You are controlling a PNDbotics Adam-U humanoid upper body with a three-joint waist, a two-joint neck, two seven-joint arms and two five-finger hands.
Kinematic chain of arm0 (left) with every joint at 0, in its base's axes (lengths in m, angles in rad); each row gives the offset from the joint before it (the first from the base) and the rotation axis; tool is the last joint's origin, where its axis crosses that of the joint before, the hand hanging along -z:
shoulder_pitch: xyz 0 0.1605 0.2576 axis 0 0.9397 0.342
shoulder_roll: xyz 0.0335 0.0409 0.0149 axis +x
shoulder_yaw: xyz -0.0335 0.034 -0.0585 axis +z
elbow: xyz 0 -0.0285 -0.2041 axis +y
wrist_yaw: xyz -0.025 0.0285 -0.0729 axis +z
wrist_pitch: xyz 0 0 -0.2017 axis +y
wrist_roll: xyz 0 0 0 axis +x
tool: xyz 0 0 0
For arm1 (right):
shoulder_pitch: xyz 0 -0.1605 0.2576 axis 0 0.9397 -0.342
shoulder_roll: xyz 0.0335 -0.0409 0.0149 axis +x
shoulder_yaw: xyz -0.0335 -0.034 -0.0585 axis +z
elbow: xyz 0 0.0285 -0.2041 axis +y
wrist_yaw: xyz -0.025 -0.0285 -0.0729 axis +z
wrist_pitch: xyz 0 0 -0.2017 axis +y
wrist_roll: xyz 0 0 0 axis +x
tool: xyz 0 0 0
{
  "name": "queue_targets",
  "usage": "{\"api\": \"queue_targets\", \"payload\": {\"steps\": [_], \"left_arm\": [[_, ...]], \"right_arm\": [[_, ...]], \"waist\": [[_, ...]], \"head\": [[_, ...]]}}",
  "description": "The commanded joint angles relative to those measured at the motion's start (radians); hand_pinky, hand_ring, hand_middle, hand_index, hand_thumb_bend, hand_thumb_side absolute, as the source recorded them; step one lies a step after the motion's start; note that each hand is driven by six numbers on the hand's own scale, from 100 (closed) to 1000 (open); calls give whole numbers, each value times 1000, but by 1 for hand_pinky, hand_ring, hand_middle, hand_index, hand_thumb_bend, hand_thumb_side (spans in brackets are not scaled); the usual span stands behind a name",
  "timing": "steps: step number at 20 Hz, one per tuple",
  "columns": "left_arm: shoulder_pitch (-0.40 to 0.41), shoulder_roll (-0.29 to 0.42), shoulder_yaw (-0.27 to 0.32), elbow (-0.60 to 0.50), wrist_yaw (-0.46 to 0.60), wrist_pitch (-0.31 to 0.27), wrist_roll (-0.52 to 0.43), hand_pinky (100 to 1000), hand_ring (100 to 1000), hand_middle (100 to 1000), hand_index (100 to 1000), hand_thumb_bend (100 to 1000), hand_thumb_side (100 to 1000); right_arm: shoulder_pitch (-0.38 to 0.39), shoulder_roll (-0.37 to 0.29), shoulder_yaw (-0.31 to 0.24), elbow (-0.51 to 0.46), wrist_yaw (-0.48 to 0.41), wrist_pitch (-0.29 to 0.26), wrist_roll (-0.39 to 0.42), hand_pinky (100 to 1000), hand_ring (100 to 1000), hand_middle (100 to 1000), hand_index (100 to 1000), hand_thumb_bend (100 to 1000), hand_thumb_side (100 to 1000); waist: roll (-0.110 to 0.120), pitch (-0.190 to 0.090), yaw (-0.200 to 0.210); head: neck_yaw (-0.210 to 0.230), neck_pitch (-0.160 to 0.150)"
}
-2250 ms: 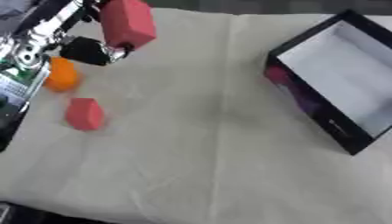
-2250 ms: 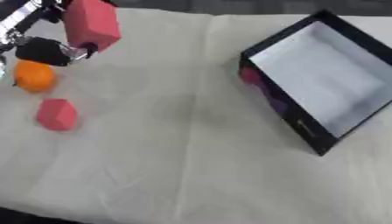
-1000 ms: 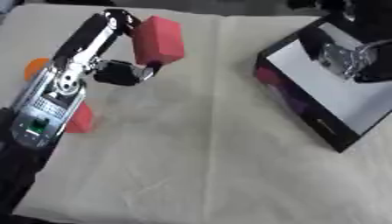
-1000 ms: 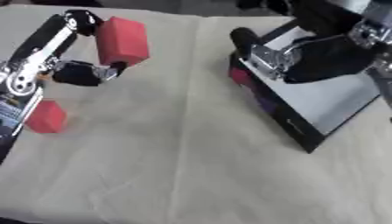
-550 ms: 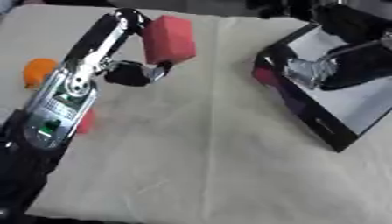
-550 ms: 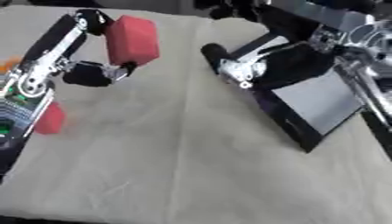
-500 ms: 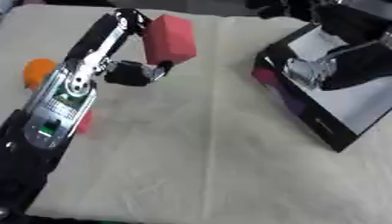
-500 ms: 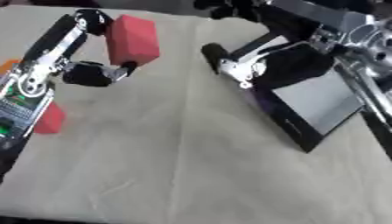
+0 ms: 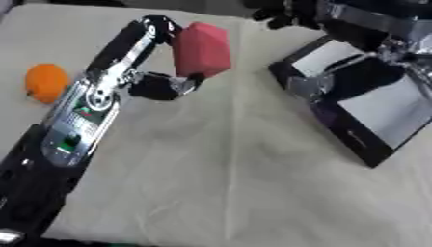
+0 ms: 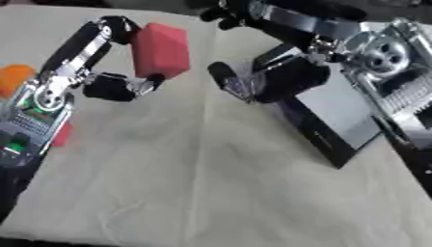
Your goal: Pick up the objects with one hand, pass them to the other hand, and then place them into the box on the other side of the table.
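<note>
We see a wrinkly cream cloth (image 9: pixel 219 183) covering the table. Our left hand (image 9: pixel 156 79) reaches up at the upper left, fingers and thumb pinching a soft red block (image 9: pixel 201 49). Our right hand (image 10: pixel 253 79) stretches in from the upper right, fingers spread apart, holding nothing, beside the flat black box (image 9: pixel 371 116). An orange ball (image 9: pixel 46 83) sits at the left edge.

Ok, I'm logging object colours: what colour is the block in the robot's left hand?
The block is pinkish red, clearest in the left eye view.

Left hand (image 9: pixel 160 72) raised mid-table, fingers pinching; right hand (image 10: pixel 262 79) reaching leftward, fingers apart.
</note>
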Motion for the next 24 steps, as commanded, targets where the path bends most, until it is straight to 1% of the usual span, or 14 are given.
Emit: {"api": "queue_targets", "payload": {"steps": [1, 8, 12, 16, 24], "left_arm": [[-23, -4, -3, -9, -3, -9, -1, 806, 704, 685, 493, 100, 212], [-27, -22, -15, -11, -4, -21, -2, 804, 702, 681, 492, 100, 211], [-29, -27, -22, -12, -2, -25, -8, 804, 701, 681, 491, 100, 210], [-32, -29, -27, -12, -1, -28, -14, 804, 701, 680, 490, 100, 209], [-36, -33, -32, -15, 6, -28, -8, 800, 697, 675, 487, 100, 203]], "right_arm": [[-27, 4, -1, 23, 42, -23, -3, 953, 976, 1000, 1000, 100, 100], [-35, 24, 9, 69, 125, -43, -30, 955, 969, 1000, 1000, 100, 100], [-37, 29, 14, 85, 160, -63, -37, 968, 963, 1000, 1000, 100, 100], [-35, 32, 19, 104, 172, -82, -38, 986, 957, 1000, 1000, 100, 100], [-33, 36, 24, 142, 175, -107, -6, 1000, 965, 1000, 1000, 100, 100]], "waist": [[-12, -32, 2], [-13, -30, 7], [-13, -28, 10], [-13, -27, 10], [-14, -26, 13]], "head": [[-8, -2], [-17, -2], [-22, -3], [-23, -3], [-23, -3]]}}
